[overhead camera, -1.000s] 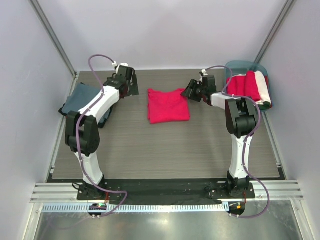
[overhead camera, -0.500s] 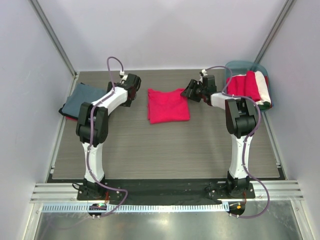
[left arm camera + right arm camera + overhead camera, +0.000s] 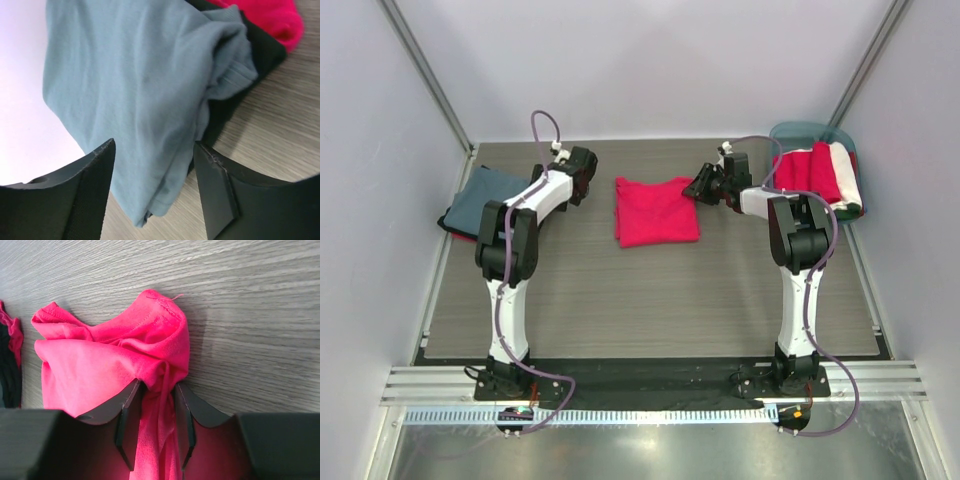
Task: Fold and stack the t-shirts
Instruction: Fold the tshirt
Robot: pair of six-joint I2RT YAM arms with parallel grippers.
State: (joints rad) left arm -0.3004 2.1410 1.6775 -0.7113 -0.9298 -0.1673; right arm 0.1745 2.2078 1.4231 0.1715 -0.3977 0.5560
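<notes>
Well, the crimson-red t-shirt [image 3: 657, 212] lies folded into a rough square near the middle of the grey wood-grain table [image 3: 650, 290], towards the far side. Its far right corner is bunched into a soft peak. The right gripper [image 3: 696, 188] is closing on that corner: in its wrist view, a fold of the bright cloth runs down between the two closing black fingers [image 3: 125, 410].

The slate blue-grey t-shirt [image 3: 478, 197] sits folded at the table's left edge, with black and red cloth showing under it. More red and white shirts [image 3: 817, 170] are heaped in the teal tub [image 3: 800, 128] at the far right corner.

The left gripper [image 3: 576, 190] stands with its fingers [image 3: 95, 190] apart, gripping nothing.

Since a second ago the left arm has drawn its elbow in off the blue-grey shirt, which now shows more fully. The red shirt has not shifted.
</notes>
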